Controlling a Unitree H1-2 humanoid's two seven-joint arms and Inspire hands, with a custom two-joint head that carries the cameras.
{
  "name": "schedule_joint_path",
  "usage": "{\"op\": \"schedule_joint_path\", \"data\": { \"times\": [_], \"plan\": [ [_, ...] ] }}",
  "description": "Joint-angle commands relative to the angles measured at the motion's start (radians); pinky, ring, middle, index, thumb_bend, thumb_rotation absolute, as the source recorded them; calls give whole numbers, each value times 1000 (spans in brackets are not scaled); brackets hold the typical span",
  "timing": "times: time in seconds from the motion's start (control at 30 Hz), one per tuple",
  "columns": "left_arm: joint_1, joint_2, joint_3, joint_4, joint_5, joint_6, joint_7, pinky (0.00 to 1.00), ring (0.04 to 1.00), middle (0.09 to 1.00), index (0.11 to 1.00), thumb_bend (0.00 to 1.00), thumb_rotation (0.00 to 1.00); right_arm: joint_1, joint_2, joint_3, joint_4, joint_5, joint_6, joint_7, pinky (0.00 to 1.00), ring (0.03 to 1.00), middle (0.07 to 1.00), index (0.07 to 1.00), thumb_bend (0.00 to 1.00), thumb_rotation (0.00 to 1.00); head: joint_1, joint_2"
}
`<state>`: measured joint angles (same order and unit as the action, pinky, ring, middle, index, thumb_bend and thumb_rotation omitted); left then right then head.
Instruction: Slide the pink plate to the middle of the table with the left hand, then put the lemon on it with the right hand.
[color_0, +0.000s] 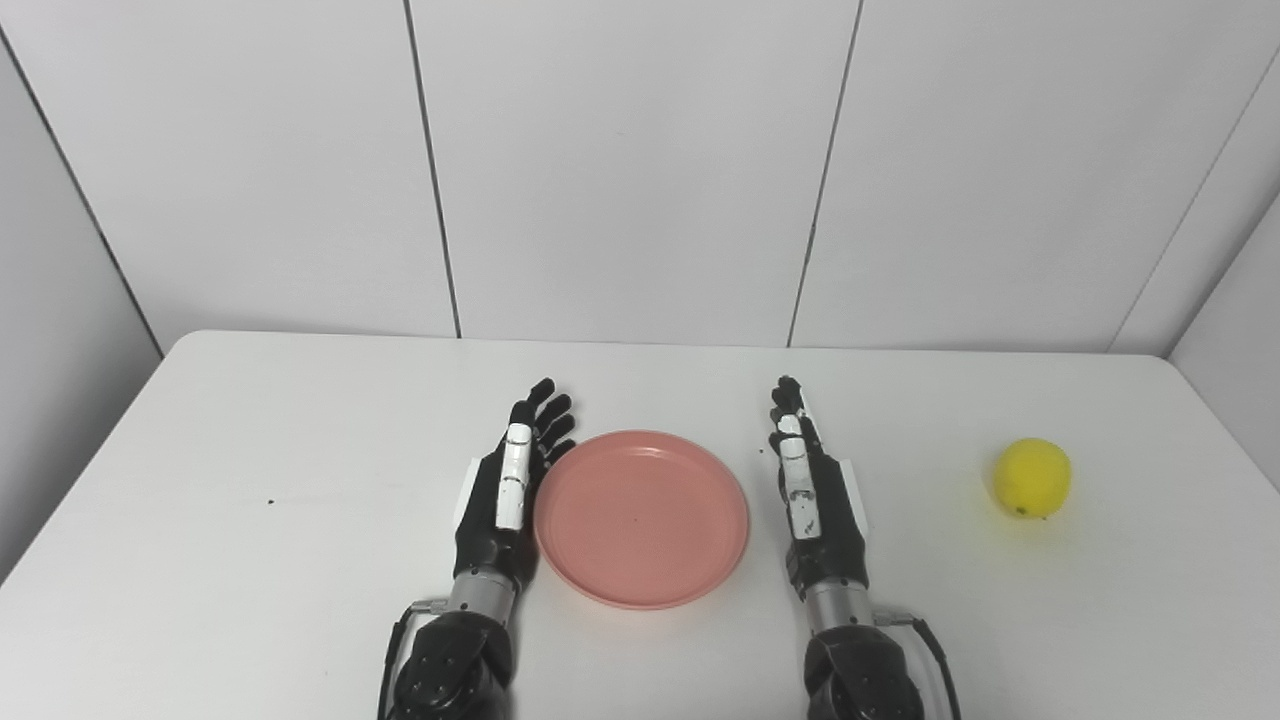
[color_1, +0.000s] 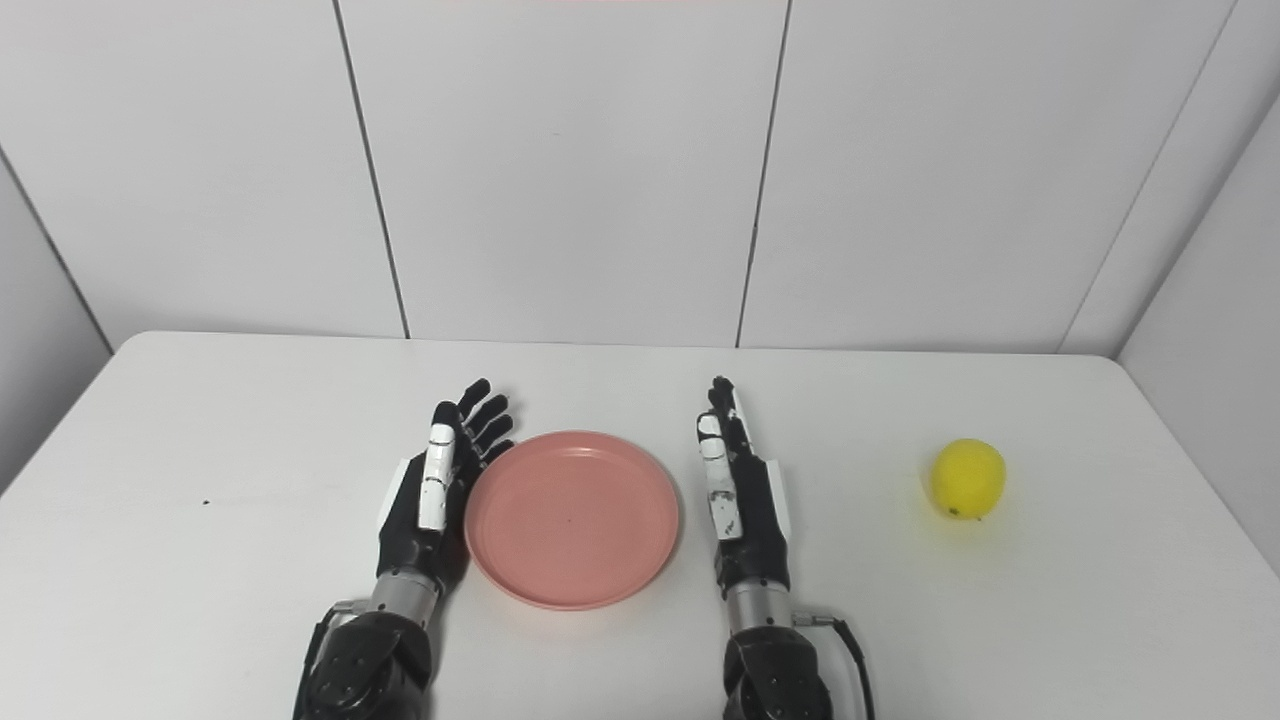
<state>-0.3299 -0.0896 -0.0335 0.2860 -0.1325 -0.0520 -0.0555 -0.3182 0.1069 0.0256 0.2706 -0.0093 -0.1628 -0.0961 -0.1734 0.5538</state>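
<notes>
White table (color_0: 250, 600) stretching wide under pale wall panels (color_0: 620, 170), and everything's laid out plain on top of it. Biggest thing on the surface is the pink plate (color_0: 641, 518), sitting flat near the front, about midway across, bare inside. Left hand (color_0: 508, 490) is right up against the plate's left rim, edge-on to the table, fingers stretched forward and a little fanned at the tips, holding nothing; whether it actually touches the rim, I can't say from here, but it's just beside it. Right hand (color_0: 815, 490) mirrors it on the other side, standing on its edge too, fingers straight and close together, empty as well, with a clear strip of table between it and the plate's right rim. And out to the right, well apart from that hand and from the plate, there's the lemon (color_0: 1032, 477), bright yellow, resting alone on the table near the right edge.
</notes>
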Motion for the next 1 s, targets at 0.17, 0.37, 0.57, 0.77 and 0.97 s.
{"op": "schedule_joint_path", "data": {
  "times": [0.17, 0.37, 0.57, 0.77, 0.97],
  "plan": [
    [1, 7, -29, -11, 2, 16, -50, 932, 941, 940, 937, 617, 1000, -1, 1, 4, -13, -10, -6, 5, 1000, 986, 970, 966, 705, 1000, -3, 1],
    [3, 8, -28, -19, 4, 29, -57, 941, 943, 943, 939, 608, 1000, -1, 3, 4, -18, -4, 2, 8, 1000, 992, 967, 966, 714, 1000, -13, 1],
    [-2, 27, -36, -4, 49, 11, -42, 925, 930, 932, 929, 604, 1000, -4, 0, 4, -19, -6, 6, 8, 1000, 991, 966, 966, 719, 1000, -9, -2],
    [-6, 35, -35, 14, 85, -11, -24, 919, 925, 931, 927, 595, 1000, -3, -3, 4, -30, -5, 14, 10, 1000, 989, 970, 969, 697, 1000, -4, -6],
    [-15, 36, -32, 41, 123, -45, 5, 903, 917, 923, 913, 572, 1000, -4, 0, -4, -41, -9, 17, -4, 1000, 982, 953, 955, 688, 1000, -9, -5]
  ]
}}
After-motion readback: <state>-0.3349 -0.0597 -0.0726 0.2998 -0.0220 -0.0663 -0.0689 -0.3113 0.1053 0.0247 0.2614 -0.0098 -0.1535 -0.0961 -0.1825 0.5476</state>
